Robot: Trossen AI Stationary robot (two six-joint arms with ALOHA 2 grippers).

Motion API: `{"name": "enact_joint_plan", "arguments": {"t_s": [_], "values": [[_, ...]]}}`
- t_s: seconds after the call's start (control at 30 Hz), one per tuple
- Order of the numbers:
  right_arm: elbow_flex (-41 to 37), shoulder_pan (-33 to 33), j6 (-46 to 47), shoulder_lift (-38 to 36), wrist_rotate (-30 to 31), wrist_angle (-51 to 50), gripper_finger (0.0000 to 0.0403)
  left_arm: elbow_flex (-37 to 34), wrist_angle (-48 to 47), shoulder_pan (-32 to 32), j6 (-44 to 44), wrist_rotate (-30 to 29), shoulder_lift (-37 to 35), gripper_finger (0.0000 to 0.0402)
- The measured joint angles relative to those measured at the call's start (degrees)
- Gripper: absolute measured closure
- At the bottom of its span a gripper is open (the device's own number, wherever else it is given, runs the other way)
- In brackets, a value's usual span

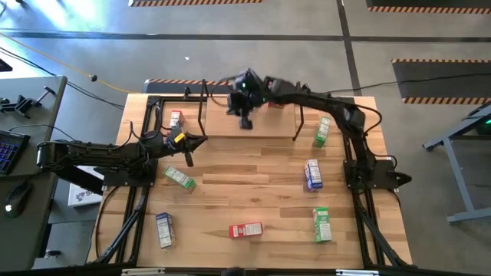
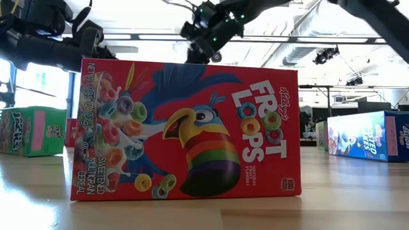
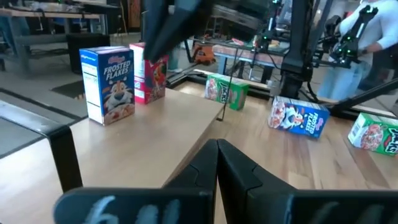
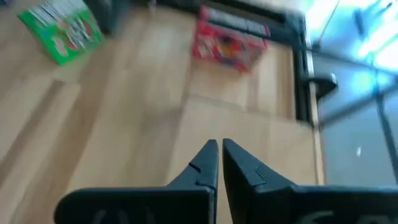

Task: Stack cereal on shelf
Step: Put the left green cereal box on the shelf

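Cereal: I count boxes lying scattered over the table [image 1: 253,192], with a red Froot Loops box [image 1: 246,230] at the near edge. Shelf [image 1: 249,123]: far centre. Right gripper [image 4: 219,158]: above the shelf, fingers together, empty. Left gripper [image 3: 217,163]: near the shelf's left end, fingers together, empty.

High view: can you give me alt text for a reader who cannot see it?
Seen from above, the right gripper hangs over the shelf at the table's far edge, while the left gripper sits by the shelf's left end. Cereal boxes lie scattered on the table: green, blue and red among them.
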Motion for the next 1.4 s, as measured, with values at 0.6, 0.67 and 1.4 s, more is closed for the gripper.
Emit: {"name": "enact_joint_plan", "arguments": {"t_s": [0.6, 0.67, 1.4], "values": [[-48.38, 12.32, 18.92, -24.71, 8.71, 46.85, 0.0402, 0.0, 1.02, 0.02, -1.97, 2.16, 0.0, 0.0401], [-51.23, 12.8, 20.15, -25.83, 10.1, 48.71, 0.0402, 0.0, 2.31, -0.01, -2.04, 3.33, 0.0, 0.0401], [-56.55, 13.49, 22.54, -26.69, 14.67, 52.29, 0.0402, 9.37, -13.79, -2.69, -2.38, 15.74, 5.0, 0.027]]}}
